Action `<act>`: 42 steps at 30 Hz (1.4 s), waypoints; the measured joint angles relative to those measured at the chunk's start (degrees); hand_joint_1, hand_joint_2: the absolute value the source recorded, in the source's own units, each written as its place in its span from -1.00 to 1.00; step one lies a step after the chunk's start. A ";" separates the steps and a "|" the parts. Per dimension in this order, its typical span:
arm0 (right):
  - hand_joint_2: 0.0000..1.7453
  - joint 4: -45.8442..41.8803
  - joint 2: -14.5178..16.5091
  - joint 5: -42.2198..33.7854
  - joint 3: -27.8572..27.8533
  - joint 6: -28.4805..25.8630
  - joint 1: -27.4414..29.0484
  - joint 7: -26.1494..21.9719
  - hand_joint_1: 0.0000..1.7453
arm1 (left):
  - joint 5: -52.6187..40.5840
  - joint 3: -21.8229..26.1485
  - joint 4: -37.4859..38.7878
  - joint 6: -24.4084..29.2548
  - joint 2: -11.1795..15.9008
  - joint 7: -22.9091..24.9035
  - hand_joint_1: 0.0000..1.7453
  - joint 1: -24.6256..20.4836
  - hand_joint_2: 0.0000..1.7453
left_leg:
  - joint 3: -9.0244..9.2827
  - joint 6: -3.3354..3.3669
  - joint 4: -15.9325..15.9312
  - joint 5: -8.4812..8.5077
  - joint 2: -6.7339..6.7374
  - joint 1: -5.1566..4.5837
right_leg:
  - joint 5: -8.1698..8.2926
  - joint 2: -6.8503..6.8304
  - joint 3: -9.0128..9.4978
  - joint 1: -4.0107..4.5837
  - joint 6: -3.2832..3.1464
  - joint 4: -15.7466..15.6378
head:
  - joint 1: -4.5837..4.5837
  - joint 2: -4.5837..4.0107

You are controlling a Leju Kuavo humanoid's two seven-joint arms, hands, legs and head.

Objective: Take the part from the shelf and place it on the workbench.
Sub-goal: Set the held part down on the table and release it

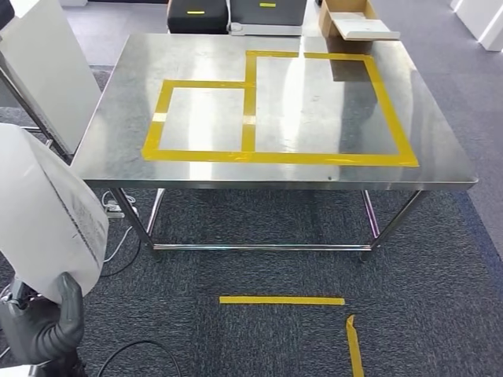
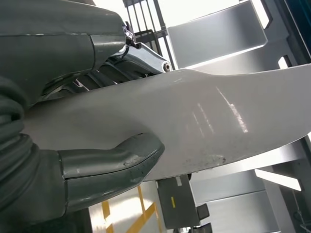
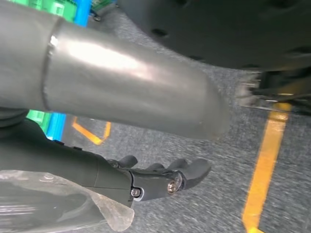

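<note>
Left hand (image 1: 44,326) clamped on my white part (image 1: 44,216) (thumb under it), short of steel workbench (image 1: 273,169), right hand (image 3: 161,177) empty, fingers loosely apart.

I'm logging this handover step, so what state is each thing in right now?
Left hand: gripping the white part.
White part: held up off the workbench, not yet placed.
Right hand: holds nothing, fingers apart, above the carpet.
Workbench: steel top bare, yellow tape outlines unfilled.
Cardboard box: open, beyond the workbench's far edge.

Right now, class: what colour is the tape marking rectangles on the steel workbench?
Yellow tape on the workbench, clearest in the head view.
</note>
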 joint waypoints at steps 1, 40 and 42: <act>-1.00 0.07 0.00 0.01 -0.09 0.01 0.02 0.00 -1.00 | -0.01 0.00 0.00 0.00 0.00 0.03 1.00 0.00 1.00 | 0.54 -0.02 0.00 -0.43 -0.06 -0.07 | 1.25 0.00 -0.36 0.03 -0.13 -1.53 | 0.00 0.00; -1.00 2.29 -0.73 0.69 -2.20 0.05 -1.06 -0.16 -1.00 | -3.66 -0.32 0.33 1.90 0.79 2.74 1.00 -0.76 1.00 | 2.84 -2.46 -0.82 -2.30 0.13 0.04 | 11.38 0.05 3.63 0.25 -2.08 -14.34 | -0.33 0.00; -1.00 2.42 -0.74 0.71 -2.28 0.08 -1.21 -0.19 -1.00 | -3.62 -0.32 0.33 1.96 0.93 2.73 1.00 -0.85 1.00 | 0.80 -3.06 3.83 -4.86 0.15 0.19 | 11.36 -0.06 4.13 0.03 -2.71 -14.77 | -0.51 0.00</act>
